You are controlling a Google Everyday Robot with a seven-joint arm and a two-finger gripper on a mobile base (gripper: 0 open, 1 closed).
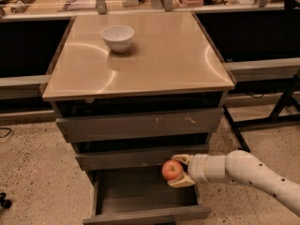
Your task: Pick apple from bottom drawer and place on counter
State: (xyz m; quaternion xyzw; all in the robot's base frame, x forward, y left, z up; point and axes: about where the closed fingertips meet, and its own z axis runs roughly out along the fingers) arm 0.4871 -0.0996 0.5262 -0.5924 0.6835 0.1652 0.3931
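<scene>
Far left: speckled floor [33, 172]; long workbench [70, 6] runs along the back w/ clutter on it. White bowl [117, 36] sits upright on the back-left part of the counter [159, 64]; rest of the tan top is glossy. Below it, 2 shallower grey drawers: upper drawer [140, 124] w/ scratched front, middle drawer [136, 157] under it. Bottom drawer [140, 198] is pulled out, dark inside. Apple [172, 170] is red, held in the air above the drawer's back-right corner, just in front of the middle drawer's front, well below counter level. Gripper [175, 171] comes in from the right; jaws clamped on the apple, 1 finger above, 1 below. White arm [255, 175] runs off to the lower right.
</scene>
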